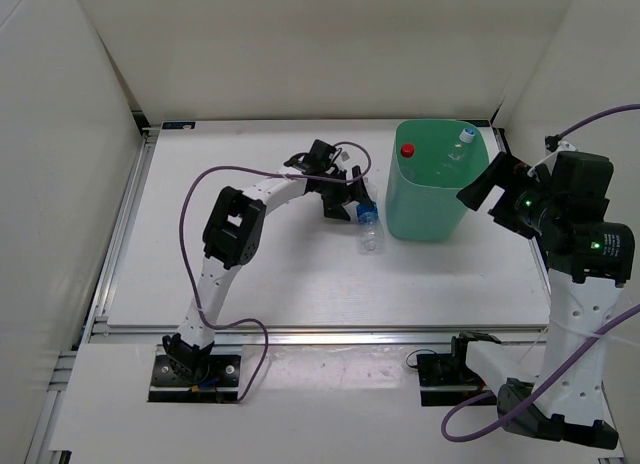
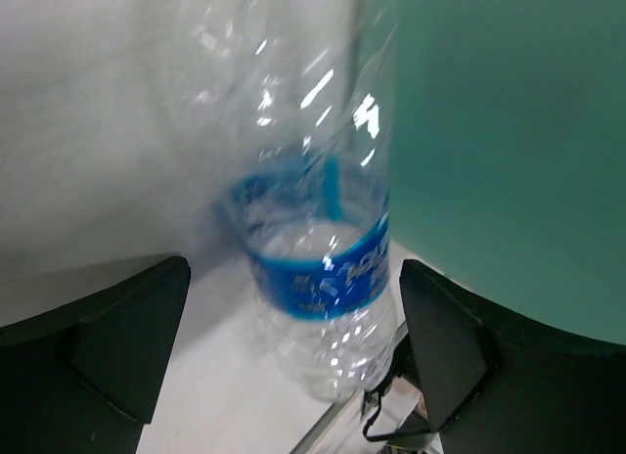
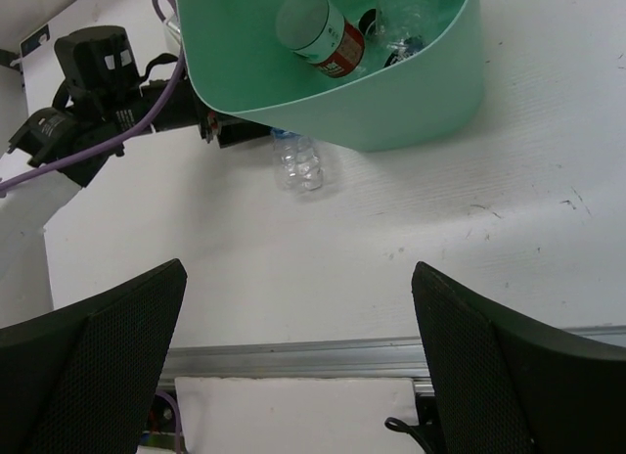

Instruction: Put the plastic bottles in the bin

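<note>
Blue-labelled bottle (image 1: 369, 226) on the counter (image 1: 250, 274) beside the bin (image 1: 430, 209)
Left fingers (image 2: 108, 346) are spread, one either side of that bottle without pinching it; it lies just left of the mint-green bin, which holds a red-capped bottle (image 1: 407, 151) and a white-capped bottle (image 1: 465, 137); right fingers (image 3: 98, 366) are spread, holding nothing

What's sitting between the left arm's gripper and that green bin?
A clear blue-labelled bottle, lying on the table beside the bin. The top view shows it; the left wrist view has it between the left gripper's open fingers.
</note>
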Robot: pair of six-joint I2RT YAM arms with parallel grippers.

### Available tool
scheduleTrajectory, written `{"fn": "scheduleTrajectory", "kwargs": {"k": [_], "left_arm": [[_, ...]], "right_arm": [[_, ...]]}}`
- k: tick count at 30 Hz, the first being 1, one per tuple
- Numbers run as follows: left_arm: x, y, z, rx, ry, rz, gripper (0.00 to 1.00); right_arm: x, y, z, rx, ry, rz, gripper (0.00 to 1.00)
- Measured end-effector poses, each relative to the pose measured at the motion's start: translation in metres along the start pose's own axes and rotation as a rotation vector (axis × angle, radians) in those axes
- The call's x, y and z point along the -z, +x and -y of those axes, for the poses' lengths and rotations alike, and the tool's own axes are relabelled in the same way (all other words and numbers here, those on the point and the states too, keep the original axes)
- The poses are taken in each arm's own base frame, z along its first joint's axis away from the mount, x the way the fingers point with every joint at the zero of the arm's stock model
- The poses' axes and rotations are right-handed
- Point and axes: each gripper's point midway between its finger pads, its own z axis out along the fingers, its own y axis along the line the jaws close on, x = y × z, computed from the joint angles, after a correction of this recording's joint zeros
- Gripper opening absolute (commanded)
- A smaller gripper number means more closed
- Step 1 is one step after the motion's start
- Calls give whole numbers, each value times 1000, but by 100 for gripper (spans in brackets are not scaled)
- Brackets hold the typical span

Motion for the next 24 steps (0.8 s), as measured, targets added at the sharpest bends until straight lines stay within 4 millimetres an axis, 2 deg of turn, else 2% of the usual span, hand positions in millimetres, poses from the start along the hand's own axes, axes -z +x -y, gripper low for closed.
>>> {"fn": "scheduleTrajectory", "kwargs": {"k": [3, 5, 7, 8, 9, 14, 17, 20, 22, 24], "left_arm": [[-9, -9, 8, -7, 28, 6, 100], [-15, -13, 13, -7, 49, 3, 93], [-21, -14, 17, 1, 71, -9, 78], [-24, -12, 18, 7, 78, -18, 62], [-27, -10, 18, 22, 86, -33, 58], [-28, 6, 18, 45, 133, -90, 58], [-12, 19, 11, 62, 87, -88, 58], [16, 24, 3, 90, -2, -50, 58], [46, 14, 6, 101, -47, 10, 58], [87, -11, 20, 70, -67, 115, 59]], "right_arm": [[-2, 3, 2, -3, 4, -9, 100], [-2, 3, 2, 0, 5, -9, 100], [-2, 2, 3, 1, 10, -6, 100], [-2, 2, 4, 1, 15, -4, 100], [-2, 1, 5, 1, 19, -3, 100], [-3, 2, 7, 1, 29, -2, 100], [-5, 5, 9, -2, 34, -11, 100], [-8, 11, 12, -8, 40, -27, 100], [-10, 13, 13, -13, 43, -36, 100], [-12, 15, 14, -17, 44, -41, 100]]}}
